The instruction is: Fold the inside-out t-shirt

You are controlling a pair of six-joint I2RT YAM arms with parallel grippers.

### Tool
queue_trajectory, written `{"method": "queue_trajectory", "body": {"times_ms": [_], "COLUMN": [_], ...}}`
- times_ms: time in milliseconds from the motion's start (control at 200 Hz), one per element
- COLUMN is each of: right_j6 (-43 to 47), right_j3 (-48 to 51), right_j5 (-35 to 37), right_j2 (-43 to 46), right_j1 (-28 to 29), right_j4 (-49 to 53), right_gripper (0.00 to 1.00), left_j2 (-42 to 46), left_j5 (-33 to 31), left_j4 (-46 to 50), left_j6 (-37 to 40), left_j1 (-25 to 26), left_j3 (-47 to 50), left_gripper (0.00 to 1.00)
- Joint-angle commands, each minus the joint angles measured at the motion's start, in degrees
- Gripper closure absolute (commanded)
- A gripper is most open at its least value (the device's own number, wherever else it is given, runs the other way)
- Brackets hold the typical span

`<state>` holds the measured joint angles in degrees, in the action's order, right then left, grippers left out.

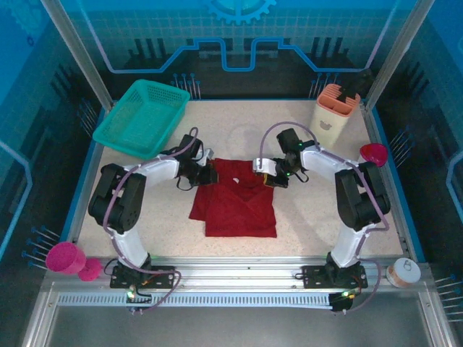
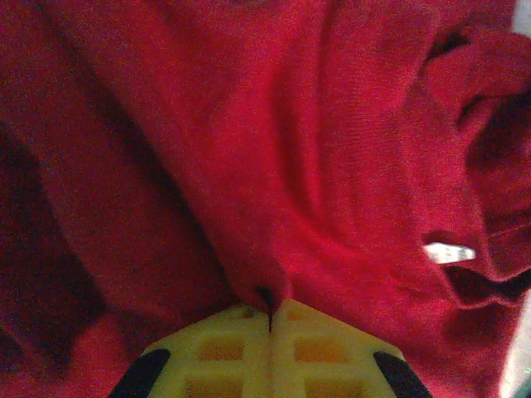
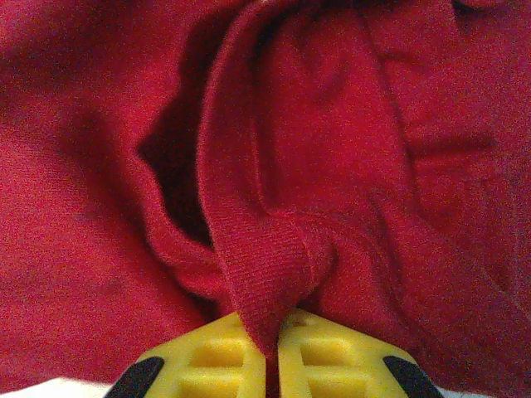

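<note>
The inside-out t-shirt [image 1: 239,199]: dark red, lying mostly flat in the middle of the desk [image 1: 318,231], between the two arms, collar end toward the far side, near-left edge doubled and slightly askew. Well apart from the teal basket [image 1: 141,118] at the far left.

Left gripper [image 2: 270,313]: pinched tight on the inside-out t-shirt at its far left corner, with only a thin nip of cloth between the yellow fingertips. Right gripper [image 3: 272,336]: clamped on the far right corner, with a ribbed band of edge bunched between the pads. Hard to say whether hem, sleeve cuff or collar. Small white tag [image 2: 449,252] off to the right in the left wrist view, beside a dark opening, probably the neck.

Likely trouble from here:

- Slipping out on the left once lifted. Cause: so little cloth in that pinch, and the weight of the whole garment pulling on it.
- Catching a single layer on either side, judging by the folds and pockets around both pinches. Result: layers peeling apart in the air, front sagging away from back.
- Holding a sleeve rather than a shoulder on the right. Result: a crooked fold line and a sleeve dangling loose.
- Raising or carrying the two corners unevenly. Result: twisting, and a skewed landing.
- Folding over the askew near-left edge without smoothing first. Result: that wrinkle locked into the finished fold.
</note>
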<state>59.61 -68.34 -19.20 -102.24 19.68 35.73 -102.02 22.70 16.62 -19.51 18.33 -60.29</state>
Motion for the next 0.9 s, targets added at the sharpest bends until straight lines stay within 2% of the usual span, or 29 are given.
{"method": "queue_trajectory", "body": {"times_ms": [0, 205, 235, 270, 330, 415, 480, 565, 670, 761, 841, 891], "right_j6": [0.1, -2.6, -3.2, -4.0, -6.4, -11.3, -15.0, -19.4, -28.2, -36.3, -53.2, -63.2], "right_j3": [-2.4, -6.9, -8.3, -9.8, -12.1, -16.7, -18.8, -19.1, -15.8, -14.2, -12.5, -10.3], "right_j5": [-1.4, -1.6, -1.8, -1.9, -1.6, -2.2, -2.9, -2.8, 4.2, 9.7, 22.9, 27.4], "right_j2": [3.6, 3.0, 2.3, 1.2, -1.2, -5.9, -8.3, -9.1, -6.4, -3.7, -0.9, 1.7], "right_j1": [0.2, -2.3, -2.7, -3.1, -3.7, -4.3, -4.5, -4.5, -5.1, -5.9, -6.0, -6.0], "right_j4": [8.9, 11.8, 12.4, 12.9, 12.7, 13.5, 13.1, 10.6, 1.2, -1.9, -4.7, -4.3], "right_gripper": [0.86, 0.84, 0.85, 0.84, 0.85, 0.79, 0.66, 0.60, 0.50, 0.49, 0.44, 0.43], "left_j2": [7.2, 12.7, 12.4, 11.8, 10.3, 9.8, 10.2, 10.8, 11.3, 8.9, 5.9, 4.5], "left_j5": [4.2, 7.2, 6.7, 5.8, 5.2, 3.7, 1.9, -1.4, -6.7, -6.4, -7.3, -8.5], "left_j4": [-4.4, -8.6, -8.8, -8.9, -7.7, -7.3, -7.1, -2.5, 5.0, 8.3, 10.3, 9.8], "left_j6": [4.2, 5.7, 5.8, 5.6, 4.7, 2.2, 0.6, -1.5, -4.5, -5.3, -5.7, -5.6], "left_j1": [-0.4, -0.5, -0.5, -0.5, -0.7, -1.0, -1.1, -1.5, -1.5, -1.6, -1.6, -1.6], "left_j3": [2.5, 4.7, 4.8, 4.9, 4.4, 5.2, 6.2, 5.4, 3.7, 0.8, -1.9, -2.6], "left_gripper": [1.00, 1.00, 0.93, 0.79, 0.73, 0.50, 0.44, 0.40, 0.34, 0.32, 0.30, 0.30]}}
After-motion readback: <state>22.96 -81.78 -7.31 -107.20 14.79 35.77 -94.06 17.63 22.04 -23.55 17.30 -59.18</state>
